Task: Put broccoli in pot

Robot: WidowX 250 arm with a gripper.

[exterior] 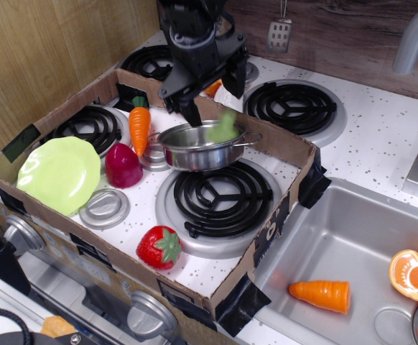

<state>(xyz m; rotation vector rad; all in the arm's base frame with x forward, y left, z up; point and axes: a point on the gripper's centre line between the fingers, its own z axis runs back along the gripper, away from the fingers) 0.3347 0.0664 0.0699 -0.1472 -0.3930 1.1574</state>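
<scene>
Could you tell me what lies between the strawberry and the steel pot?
In the observation.image view, the black coil burner lies between the strawberry and the pot.

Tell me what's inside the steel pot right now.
The broccoli shows at the far right rim of the pot, blurred, just below the open gripper. The near wall hides the pot's floor.
</scene>
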